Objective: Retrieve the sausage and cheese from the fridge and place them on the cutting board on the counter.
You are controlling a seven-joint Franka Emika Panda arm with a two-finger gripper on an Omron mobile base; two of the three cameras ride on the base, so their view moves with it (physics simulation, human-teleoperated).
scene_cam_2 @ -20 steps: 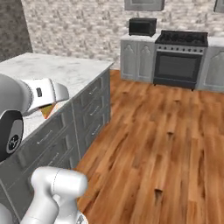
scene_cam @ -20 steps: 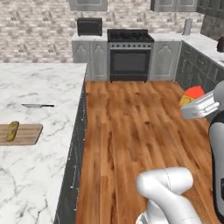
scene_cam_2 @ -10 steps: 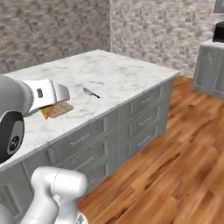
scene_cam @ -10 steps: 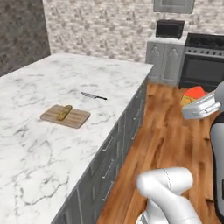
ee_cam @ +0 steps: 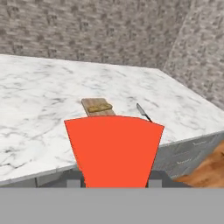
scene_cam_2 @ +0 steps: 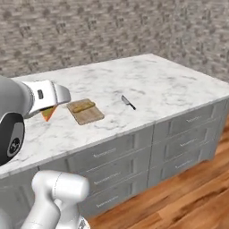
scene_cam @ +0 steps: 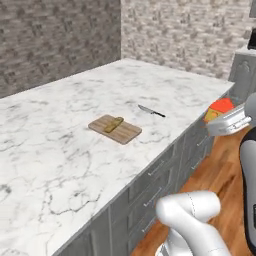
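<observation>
A home kitchen, rendered. Ahead of the hand a marble counter (scene_cam: 60,145) runs over grey drawer fronts (scene_cam_2: 179,138), bearing a wooden cutting board (scene_cam: 115,129) and, just beyond it, a knife (scene_cam: 151,111). Rough stone walls (ee_cam: 87,30) stand behind the counter; wood plank flooring (scene_cam_2: 188,201) lies below the hand.

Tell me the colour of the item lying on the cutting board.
Yellowish-tan item, on the cutting board; clearest in the left base view.

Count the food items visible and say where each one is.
2. A yellowish-tan elongated item lies on the light-brown wooden cutting board; a yellow-orange cheese wedge with a red edge is held in the gripper. None seem hidden.
</observation>
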